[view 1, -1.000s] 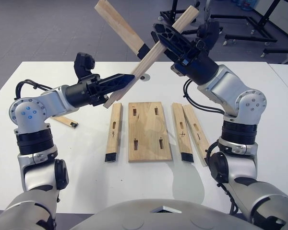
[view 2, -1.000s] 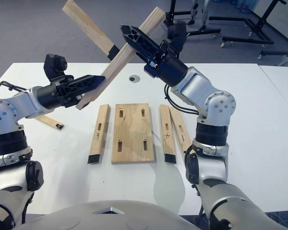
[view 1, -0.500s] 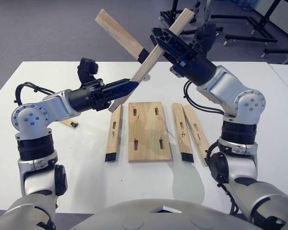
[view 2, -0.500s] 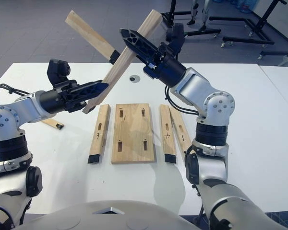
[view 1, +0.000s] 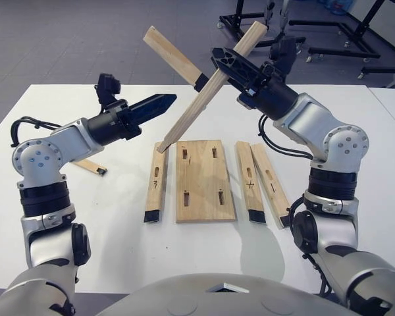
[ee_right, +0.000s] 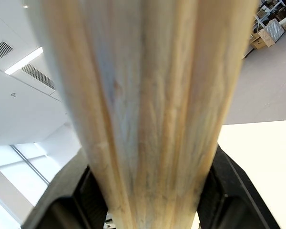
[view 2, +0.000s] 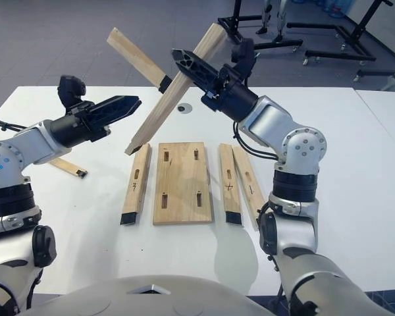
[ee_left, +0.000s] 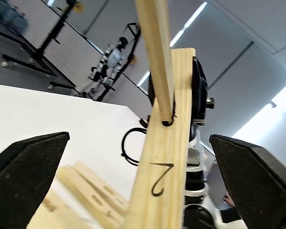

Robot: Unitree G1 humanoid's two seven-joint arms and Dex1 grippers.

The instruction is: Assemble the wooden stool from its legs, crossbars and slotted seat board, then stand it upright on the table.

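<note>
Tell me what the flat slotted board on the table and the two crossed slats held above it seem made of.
Pale rectangular slotted seat board: light wood, apparently unvarnished; grain shows and the face looks matt. Crossed pale slats in the right gripper: the same light wood, grain visible. One bears a black band, paint or rubber; I cannot tell.

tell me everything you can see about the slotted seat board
The seat board is a flat rectangular panel of pale wood with visible grain and four small dark slots, two toward each end. It lies flat on the white table, between loose legs on either side, apart from them. Nothing else touches it.
</note>
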